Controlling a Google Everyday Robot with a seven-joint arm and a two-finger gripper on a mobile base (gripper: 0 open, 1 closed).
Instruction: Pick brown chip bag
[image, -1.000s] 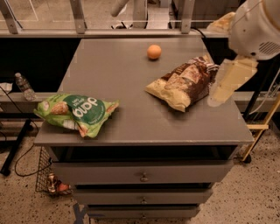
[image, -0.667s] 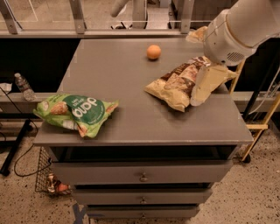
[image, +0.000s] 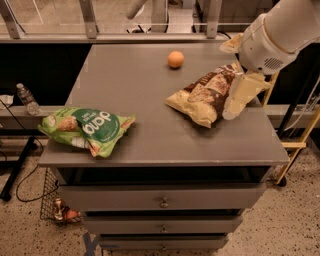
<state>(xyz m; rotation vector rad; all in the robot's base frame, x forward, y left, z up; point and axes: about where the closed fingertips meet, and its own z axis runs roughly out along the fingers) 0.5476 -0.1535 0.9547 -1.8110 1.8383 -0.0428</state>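
The brown chip bag (image: 202, 95) lies crinkled on the right part of the grey cabinet top (image: 125, 80), dark brown with a pale cream end toward me. My gripper (image: 235, 102) hangs from the white arm (image: 272, 35) at the upper right. It points down at the bag's right end, right beside or over that end, and hides part of it. I cannot tell whether it touches the bag.
A green chip bag (image: 87, 129) lies at the front left of the top. A small orange ball (image: 175, 59) sits toward the back. A pale finger of my gripper shows by the arm. Drawers (image: 162, 200) face me. A water bottle (image: 27, 99) stands at left.
My arm has swung left, bringing the gripper from beside the bag's right edge to its right end. The bag, green bag and ball have not moved.
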